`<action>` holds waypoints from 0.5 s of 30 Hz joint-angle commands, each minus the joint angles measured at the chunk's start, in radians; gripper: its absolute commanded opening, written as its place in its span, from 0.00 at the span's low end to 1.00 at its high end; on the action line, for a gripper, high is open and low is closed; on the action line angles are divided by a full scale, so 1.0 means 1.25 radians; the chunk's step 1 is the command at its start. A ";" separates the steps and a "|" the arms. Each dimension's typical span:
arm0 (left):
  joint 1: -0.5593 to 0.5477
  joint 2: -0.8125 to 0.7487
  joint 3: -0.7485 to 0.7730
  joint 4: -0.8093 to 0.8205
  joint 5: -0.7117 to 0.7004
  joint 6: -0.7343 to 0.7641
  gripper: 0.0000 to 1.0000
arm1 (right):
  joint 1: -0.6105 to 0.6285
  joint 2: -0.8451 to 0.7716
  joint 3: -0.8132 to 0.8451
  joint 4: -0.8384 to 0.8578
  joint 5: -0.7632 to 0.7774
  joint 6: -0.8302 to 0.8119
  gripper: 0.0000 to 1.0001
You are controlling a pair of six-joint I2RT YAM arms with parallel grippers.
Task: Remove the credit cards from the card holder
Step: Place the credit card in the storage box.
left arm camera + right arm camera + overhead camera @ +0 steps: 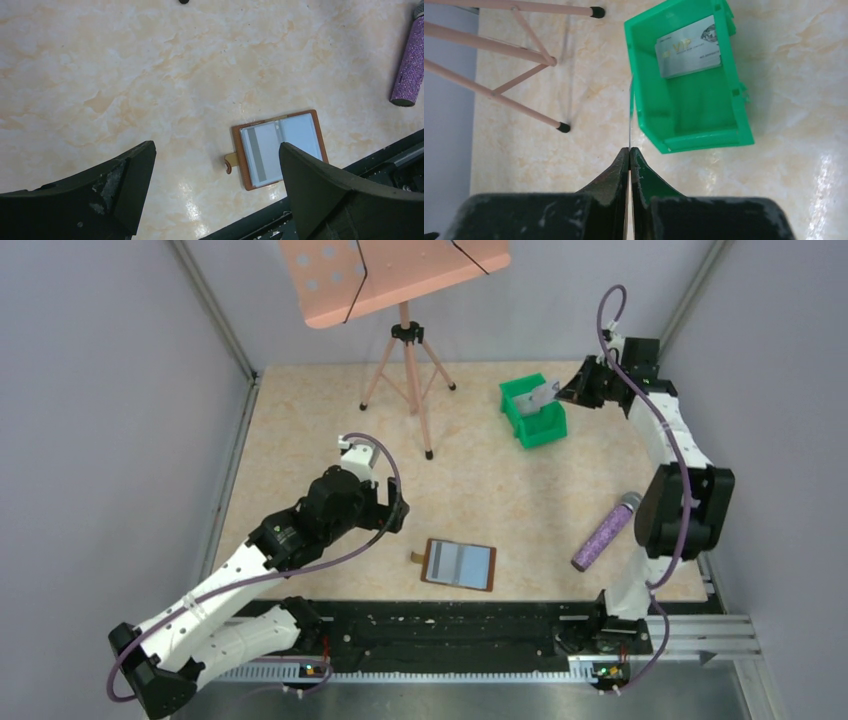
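The card holder (459,564) lies open on the table near the front edge, brown with two blue-grey panels and a side tab; the left wrist view shows it (280,147) with a pale, grey-striped card face (260,150) in its left panel. My left gripper (393,508) is open and empty, hovering up and left of the holder (216,150). My right gripper (572,390) is shut on a thin credit card seen edge-on (629,110), held over the right wall of the green bin (694,140). Another silvery credit card (689,47) lies inside the bin.
A purple glittery cylinder (605,531) lies at the right beside the right arm. A pink tripod stand (405,350) with a tilted board stands at the back, its feet left of the bin (533,412). A black rail (450,635) runs along the front edge.
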 commanded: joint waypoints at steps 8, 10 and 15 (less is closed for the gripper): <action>0.001 -0.064 -0.001 0.000 -0.043 0.117 0.99 | -0.005 0.304 0.300 -0.125 -0.051 -0.132 0.00; 0.001 -0.065 -0.005 0.003 -0.051 0.112 0.99 | -0.005 0.333 0.327 -0.128 -0.054 -0.135 0.00; 0.002 -0.066 -0.014 0.020 -0.069 0.103 0.99 | -0.003 0.391 0.356 -0.137 -0.069 -0.143 0.00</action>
